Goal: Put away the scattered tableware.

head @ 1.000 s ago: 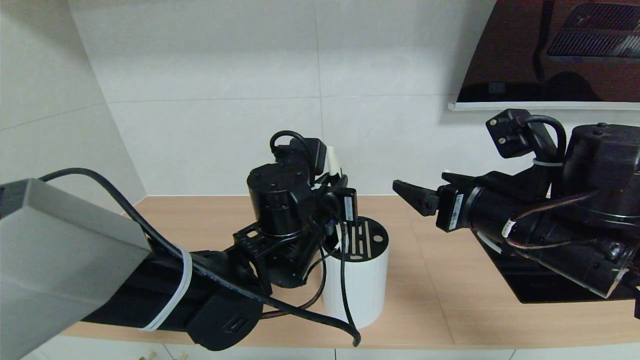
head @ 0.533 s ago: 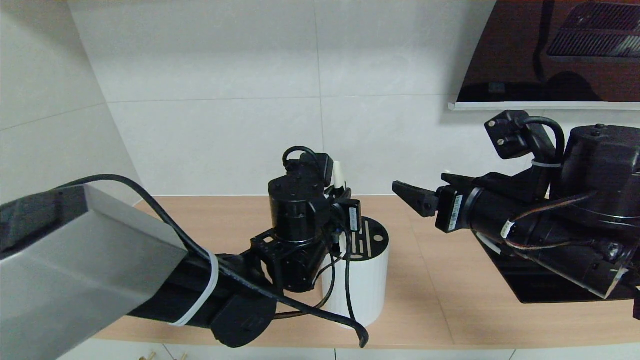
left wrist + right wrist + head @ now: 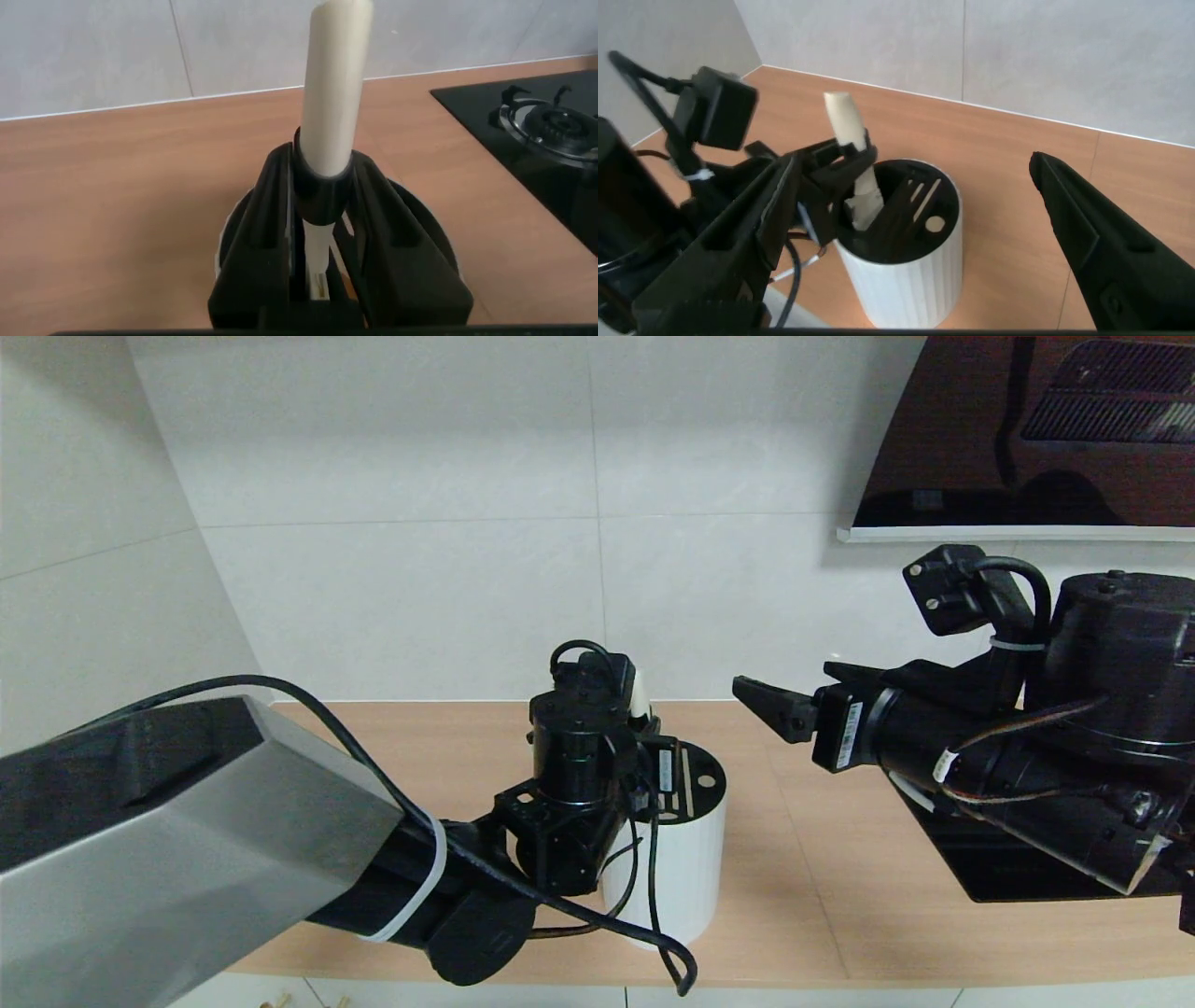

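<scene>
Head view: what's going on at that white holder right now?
The left gripper has its fingers shut on a cream-handled utensil, held upright with its lower end at the slotted black top of the white holder on the wooden counter. The right gripper hangs open to the holder's right, holding nothing.

A white cylindrical holder with black slotted lid [image 3: 681, 859] stands on the pale wooden countertop [image 3: 822, 896], left of a black glass hob [image 3: 990, 868]. Over its lid the left gripper [image 3: 322, 187] clamps a cream-handled utensil [image 3: 334, 84] upright. The right gripper [image 3: 766, 702] hangs to the holder's right, apart.

left gripper [image 3: 848, 170] clamps cream handle [image 3: 843, 117] | lower end at top of white holder [image 3: 906, 275] | holder on counter [image 3: 1008, 173]
</scene>
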